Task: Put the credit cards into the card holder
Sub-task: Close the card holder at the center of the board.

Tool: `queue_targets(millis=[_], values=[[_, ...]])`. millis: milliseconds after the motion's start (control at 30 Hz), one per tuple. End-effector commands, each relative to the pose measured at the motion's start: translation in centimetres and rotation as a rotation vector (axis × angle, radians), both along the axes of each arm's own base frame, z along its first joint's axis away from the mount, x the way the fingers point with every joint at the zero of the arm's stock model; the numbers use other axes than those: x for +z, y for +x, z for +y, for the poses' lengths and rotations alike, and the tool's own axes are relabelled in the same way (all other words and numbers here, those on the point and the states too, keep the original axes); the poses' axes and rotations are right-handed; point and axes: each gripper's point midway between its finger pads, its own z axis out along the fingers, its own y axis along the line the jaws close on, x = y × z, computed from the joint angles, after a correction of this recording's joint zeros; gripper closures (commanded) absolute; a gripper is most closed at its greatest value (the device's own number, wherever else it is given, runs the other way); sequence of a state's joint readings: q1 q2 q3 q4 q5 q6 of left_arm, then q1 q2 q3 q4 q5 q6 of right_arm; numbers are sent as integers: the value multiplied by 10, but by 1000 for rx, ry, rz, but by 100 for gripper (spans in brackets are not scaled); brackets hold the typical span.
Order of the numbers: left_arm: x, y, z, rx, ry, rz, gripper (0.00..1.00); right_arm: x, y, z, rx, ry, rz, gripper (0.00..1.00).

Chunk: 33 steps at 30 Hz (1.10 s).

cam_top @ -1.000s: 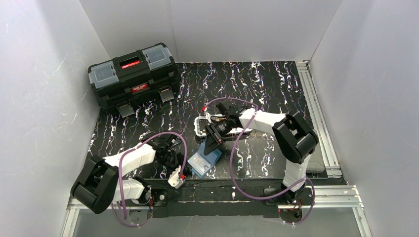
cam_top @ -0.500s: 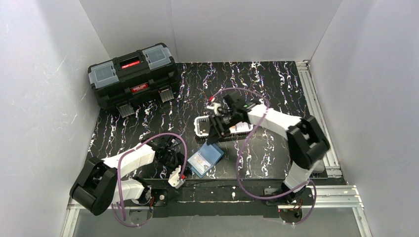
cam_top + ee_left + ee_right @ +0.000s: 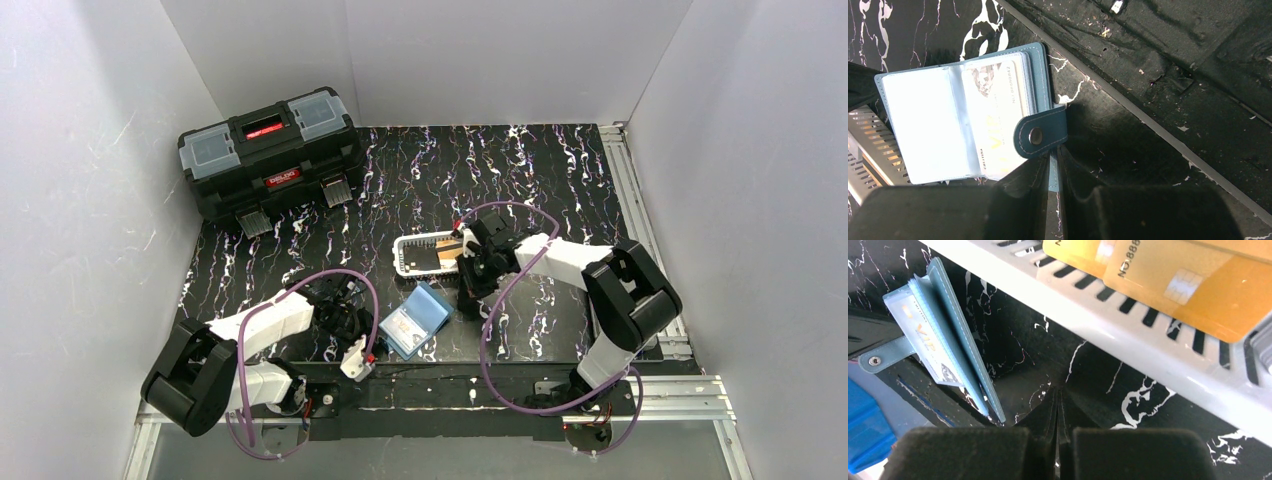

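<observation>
Cut off, covered or unreadable: holder, basket, cards

In the left wrist view, the near edge of the card holder (image 3: 963,120) slips behind the dark, out-of-focus fingers of the left gripper (image 3: 1054,185), and only a thin teal strip shows in the pinch. The white mesh basket (image 3: 865,145) runs off the left edge there. The fine print on the pale card (image 3: 998,115) in the sleeve is too small to read. In the right wrist view the orange cards (image 3: 1168,285) are cropped by the top edge, so their numbers show only in part, and the blurred fingers of the right gripper (image 3: 1058,410) fill the bottom. From above, the right gripper's body covers the basket's right end — the number of cards inside cannot be told.
</observation>
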<state>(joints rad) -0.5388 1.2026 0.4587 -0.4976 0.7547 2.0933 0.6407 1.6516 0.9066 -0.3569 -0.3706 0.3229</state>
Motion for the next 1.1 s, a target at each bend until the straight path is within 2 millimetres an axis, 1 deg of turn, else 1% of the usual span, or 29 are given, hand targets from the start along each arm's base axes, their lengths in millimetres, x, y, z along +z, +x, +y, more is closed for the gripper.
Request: queue_targets(millis=[0, 133, 200, 300, 500, 833, 967, 1067], values=[[2, -7, -5, -194, -56, -119, 89, 7, 18, 17, 7, 41, -80, 99], [1, -7, -6, -195, -53, -115, 90, 14, 16, 38, 51, 100, -69, 99], [2, -6, -6, -196, -53, -118, 90, 24, 15, 50, 81, 132, -77, 99], [2, -6, -6, -193, -52, -115, 90, 36, 8, 65, 131, 173, -87, 99], [0, -6, -5, -196, -48, -110, 90, 59, -8, 82, 208, 266, -103, 99], [1, -6, -6, -199, -50, -111, 90, 69, -39, 102, 370, 346, -23, 99], [1, -5, -7, -202, -53, -113, 90, 63, -52, 107, 439, 336, 60, 99], [2, -4, -7, -201, -54, -113, 91, 51, -53, 109, 452, 293, 94, 99]])
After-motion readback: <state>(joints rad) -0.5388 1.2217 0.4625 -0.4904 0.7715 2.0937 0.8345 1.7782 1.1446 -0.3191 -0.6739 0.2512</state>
